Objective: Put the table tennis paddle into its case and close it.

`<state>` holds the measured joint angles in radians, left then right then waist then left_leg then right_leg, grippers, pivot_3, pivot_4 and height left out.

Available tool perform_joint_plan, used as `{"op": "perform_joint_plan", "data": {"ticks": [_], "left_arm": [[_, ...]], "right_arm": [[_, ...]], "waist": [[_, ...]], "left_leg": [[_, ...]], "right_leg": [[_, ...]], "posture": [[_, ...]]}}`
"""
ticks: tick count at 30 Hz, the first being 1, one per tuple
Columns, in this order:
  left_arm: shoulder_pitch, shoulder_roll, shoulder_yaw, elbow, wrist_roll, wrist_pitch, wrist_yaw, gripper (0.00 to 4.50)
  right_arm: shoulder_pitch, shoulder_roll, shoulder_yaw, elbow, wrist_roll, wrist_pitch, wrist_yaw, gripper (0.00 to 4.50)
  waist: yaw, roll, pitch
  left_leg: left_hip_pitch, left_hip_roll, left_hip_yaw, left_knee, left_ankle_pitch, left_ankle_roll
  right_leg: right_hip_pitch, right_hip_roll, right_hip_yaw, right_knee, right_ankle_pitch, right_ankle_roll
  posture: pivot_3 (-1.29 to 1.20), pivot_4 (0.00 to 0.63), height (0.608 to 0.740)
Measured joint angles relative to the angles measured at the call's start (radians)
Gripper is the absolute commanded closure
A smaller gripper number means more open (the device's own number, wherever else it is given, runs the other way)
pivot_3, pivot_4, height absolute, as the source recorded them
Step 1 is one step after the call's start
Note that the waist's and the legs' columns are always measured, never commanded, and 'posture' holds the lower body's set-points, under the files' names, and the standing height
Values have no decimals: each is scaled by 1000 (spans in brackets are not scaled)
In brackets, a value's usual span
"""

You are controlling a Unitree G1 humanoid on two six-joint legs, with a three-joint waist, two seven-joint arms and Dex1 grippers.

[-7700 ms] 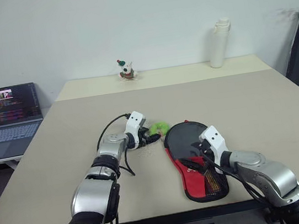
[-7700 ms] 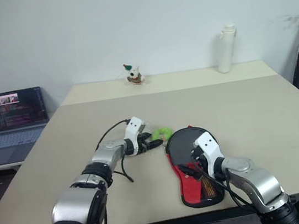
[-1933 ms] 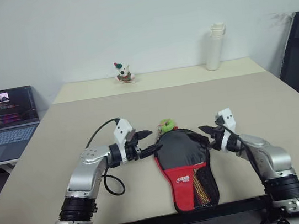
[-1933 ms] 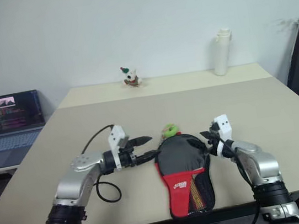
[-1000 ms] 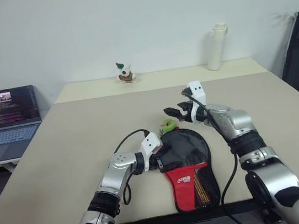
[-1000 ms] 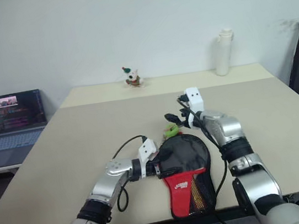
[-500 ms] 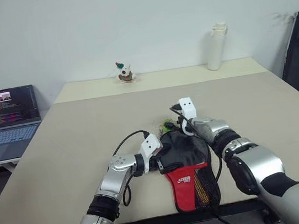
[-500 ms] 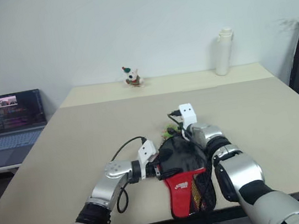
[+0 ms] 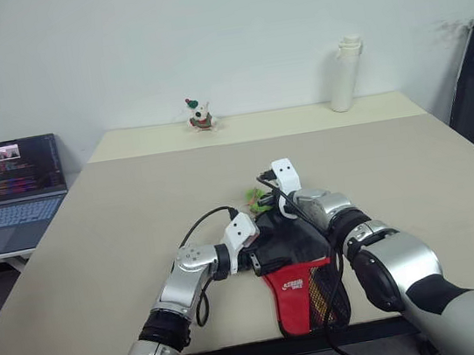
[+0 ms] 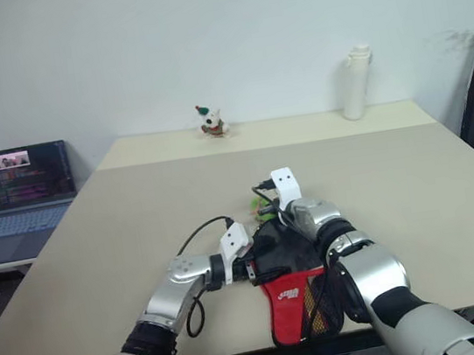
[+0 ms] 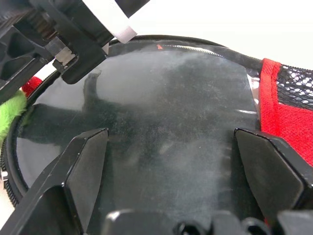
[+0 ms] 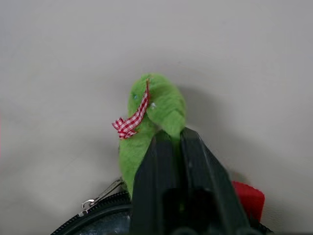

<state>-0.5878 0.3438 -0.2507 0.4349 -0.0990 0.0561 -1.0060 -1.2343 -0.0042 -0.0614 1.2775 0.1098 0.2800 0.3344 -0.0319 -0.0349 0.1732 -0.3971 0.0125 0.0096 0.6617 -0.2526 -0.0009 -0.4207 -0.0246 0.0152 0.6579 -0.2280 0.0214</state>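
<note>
- The case (image 9: 295, 262) lies near the tabletop's (image 9: 96, 241) front edge, about mid-width.
- Left gripper (image 11: 171, 161), fingers wide apart, straddles the case's round black end.
- Right gripper (image 12: 168, 161), fingers together, pinches the green plush charm (image 12: 149, 117) (red checked ribbon) at the case's far end.

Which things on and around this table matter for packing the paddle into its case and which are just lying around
Part of the job: the case; the paddle's black face inside it; left gripper, open; right gripper, shut at the case's far rim.

Lying about: laptop, white bottle, small figurine.
</note>
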Motion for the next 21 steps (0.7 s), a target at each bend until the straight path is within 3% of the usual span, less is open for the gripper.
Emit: {"op": "perform_joint_plan", "data": {"ticks": [14,17,21], "left_arm": [[-94,-49,-5,213,19,-88,-4,0],[-95,-54,-5,234,20,-88,4,0],[-98,-56,-6,246,22,-90,12,0]], "right_arm": [[-30,-3,-17,0,-14,-30,-10,4461],[-49,-22,-17,0,-22,-47,-13,4461],[-54,-82,-17,11,-51,-72,-34,4461]], "waist": [[0,1,-3],[0,1,-3],[0,2,-7]], "left_leg": [[5,0,0,0,0,0],[15,0,0,-1,0,0],[16,1,0,-1,0,0]], "right_leg": [[5,0,-1,0,0,0],[15,0,-1,-3,-3,4],[17,1,-1,-7,-3,4]], "posture": [[0,150,740],[0,150,740],[0,150,740]]}}
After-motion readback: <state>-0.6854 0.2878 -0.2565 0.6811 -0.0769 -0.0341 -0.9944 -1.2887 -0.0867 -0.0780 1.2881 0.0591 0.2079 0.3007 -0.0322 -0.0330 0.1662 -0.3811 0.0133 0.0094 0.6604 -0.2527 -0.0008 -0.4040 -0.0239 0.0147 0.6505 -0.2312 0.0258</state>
